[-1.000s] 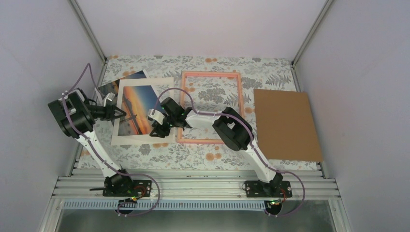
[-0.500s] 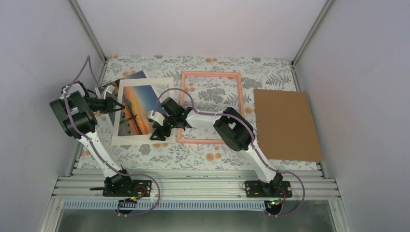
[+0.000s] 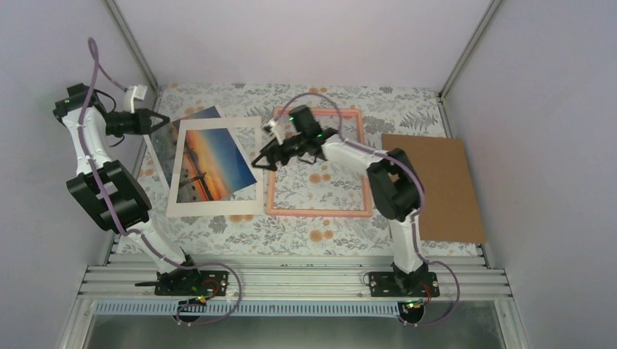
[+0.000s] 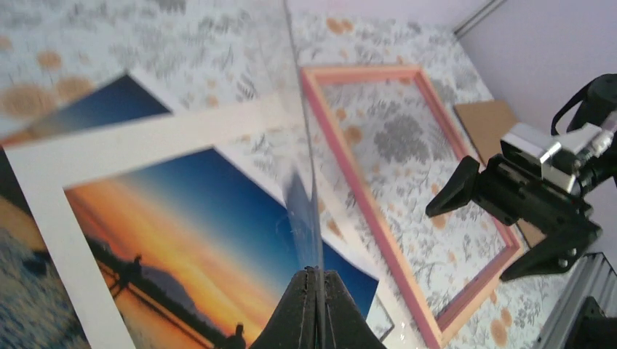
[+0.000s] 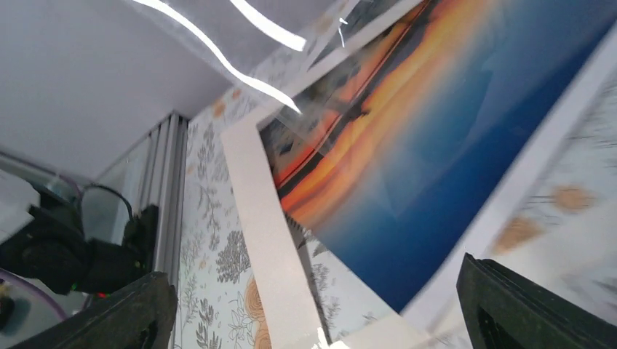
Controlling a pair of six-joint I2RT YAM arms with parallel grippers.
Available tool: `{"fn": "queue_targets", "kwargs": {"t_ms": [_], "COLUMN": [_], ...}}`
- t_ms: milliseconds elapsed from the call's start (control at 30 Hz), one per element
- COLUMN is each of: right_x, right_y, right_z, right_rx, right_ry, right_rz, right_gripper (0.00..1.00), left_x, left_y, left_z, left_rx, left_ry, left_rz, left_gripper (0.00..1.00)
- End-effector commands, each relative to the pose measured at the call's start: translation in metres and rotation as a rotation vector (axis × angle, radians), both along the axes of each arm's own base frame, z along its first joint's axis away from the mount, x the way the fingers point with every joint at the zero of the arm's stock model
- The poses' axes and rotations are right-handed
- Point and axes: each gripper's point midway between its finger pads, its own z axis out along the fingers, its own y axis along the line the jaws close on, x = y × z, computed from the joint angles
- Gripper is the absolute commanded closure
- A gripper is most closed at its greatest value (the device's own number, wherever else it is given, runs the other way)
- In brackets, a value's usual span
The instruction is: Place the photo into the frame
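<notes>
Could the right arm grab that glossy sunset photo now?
Probably not cleanly. The right gripper hovers open beside it, but the cream-white mat board lies over the glossy sunset photo, leaving bare only its middle, through the window, and its left part. The left gripper also pinches a clear sheet close by.

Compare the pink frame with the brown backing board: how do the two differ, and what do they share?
The pink frame is a thin open border with the floral tablecloth showing inside it; the brown backing board is one solid sheet. The frame lies mid-table; the board lies off to its right. Both are rectangles lying flat on the tablecloth.
</notes>
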Motion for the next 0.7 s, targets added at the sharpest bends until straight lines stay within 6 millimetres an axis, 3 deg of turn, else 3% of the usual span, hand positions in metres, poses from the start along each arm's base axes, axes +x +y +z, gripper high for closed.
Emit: {"fn": "queue_targets", "kwargs": {"t_ms": [0,100,300,500,567,667], "right_x": [0.015,0.032,0.058,0.07,0.067,0.061], "right_y": [-0.036,-0.069,-0.152,-0.273,-0.314,-0.359], "right_z": [0.046,0.057,0.061,0.044,0.036,0.018], "right_rx": [0.12,0.125,0.056,-0.046,-0.099,-0.138], "right_ry": [0.084,0.093,0.075,0.14,0.154,0.205], "right_rz": [-0.049,-0.121,-0.294,-0.58,-0.687,-0.804], "right_gripper": [0.05,0.05,0.04,0.03,0.02,0.01], "left_x": [-0.001,0.0,-0.008,-0.006,0.0,0.007], "left_y": [-0.025,-0.045,-0.1,-0.143,-0.158,-0.179], "left_z": [0.077,0.11,0.151,0.183,0.186,0.181], "left_rx": [-0.095,-0.108,-0.098,-0.179,-0.182,-0.196], "left_ry": [-0.127,-0.183,-0.259,-0.279,-0.279,-0.257], "left_rz": [-0.023,-0.047,-0.13,-0.168,-0.184,-0.219], "left_gripper": [0.98,0.98,0.98,0.98,0.98,0.98]}}
